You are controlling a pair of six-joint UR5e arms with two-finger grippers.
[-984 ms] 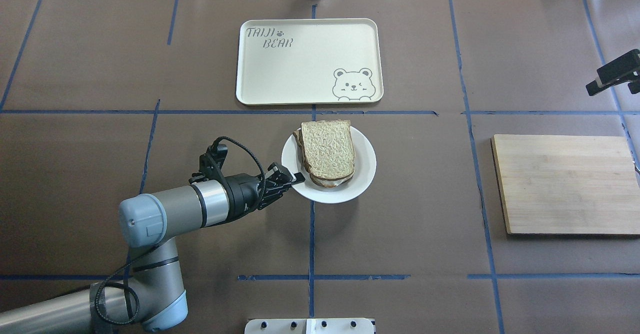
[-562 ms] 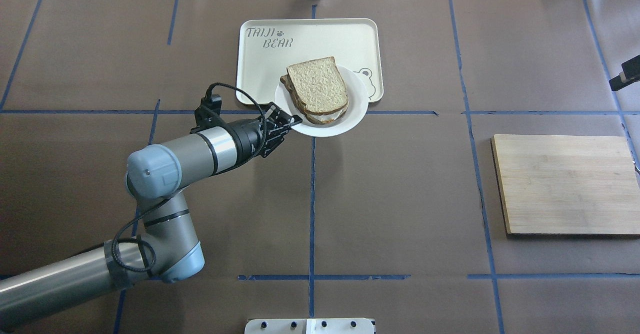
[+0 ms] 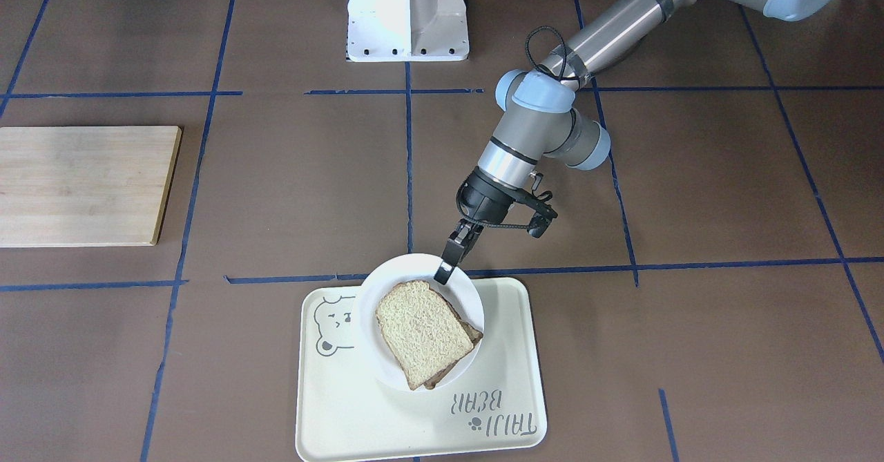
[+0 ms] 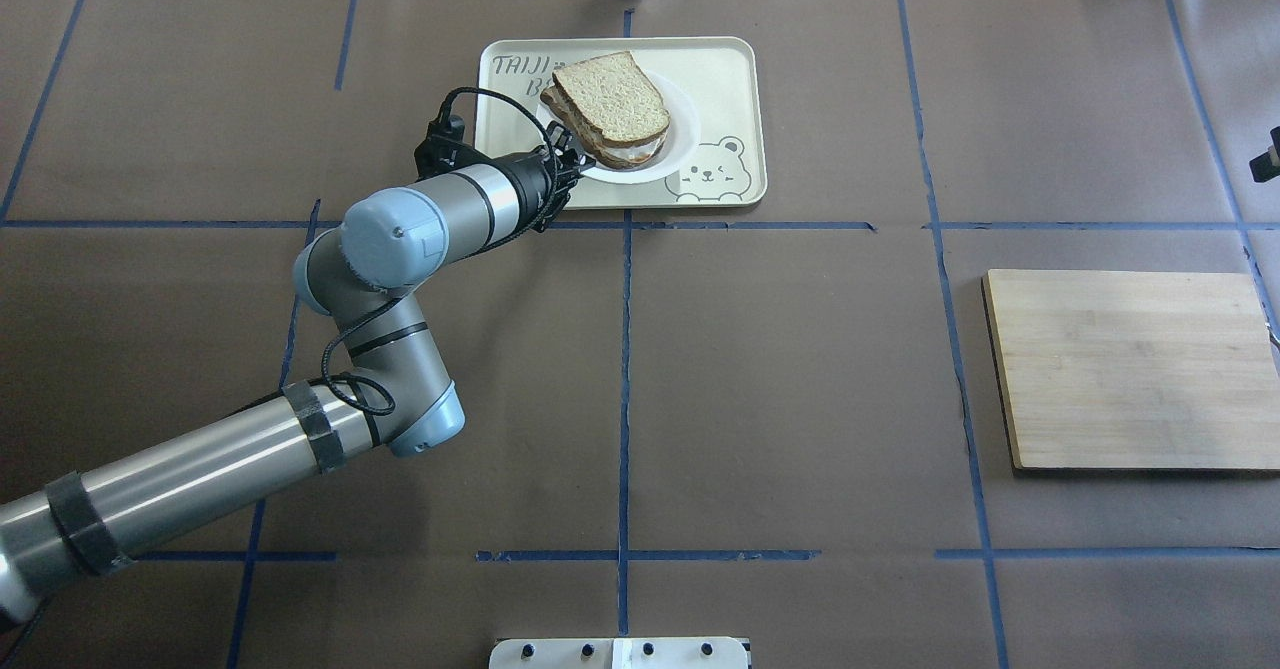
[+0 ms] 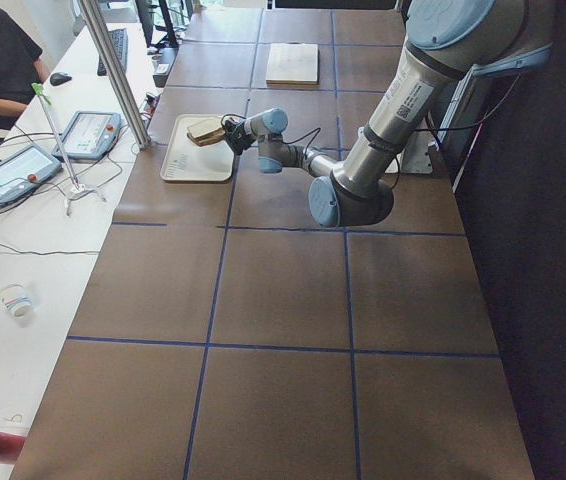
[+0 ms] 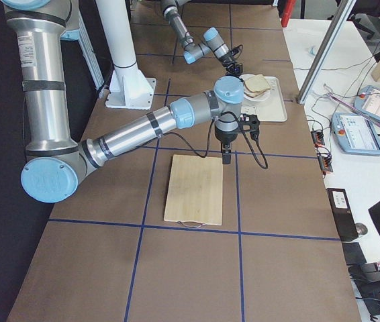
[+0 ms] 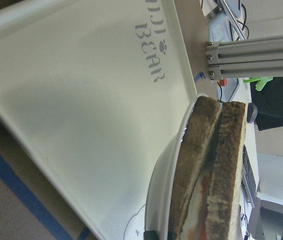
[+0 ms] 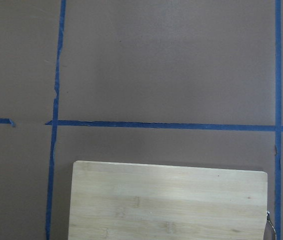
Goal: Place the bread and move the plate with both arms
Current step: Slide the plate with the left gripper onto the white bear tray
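**Change of state.** One second ago the plate (image 4: 632, 175) was held above the table, at 6 o'clock from the tray (image 4: 715, 79). It is now over the tray in the overhead view and covers part of the lettering. The left arm (image 4: 440, 211) has extended toward 12 o'clock with it. The right gripper (image 4: 1268, 163) has withdrawn until only a sliver shows at the 3 o'clock edge of the view.

**Position of the load.** The left gripper (image 4: 572, 164) clamps the plate rim at the plate's 8 o'clock. The bread (image 4: 608, 99) lies on a lower slice (image 7: 194, 165) on the plate, at 2 o'clock from the fingers and just beside them. The plate does not touch the tray yet.

**Arm pose.** The left forearm enters from 8 o'clock, bends at the elbow, and the wrist points toward 2 o'clock, tilted well downward. The right gripper hangs above the cutting board (image 4: 1130, 369) edge; its finger state cannot be determined.
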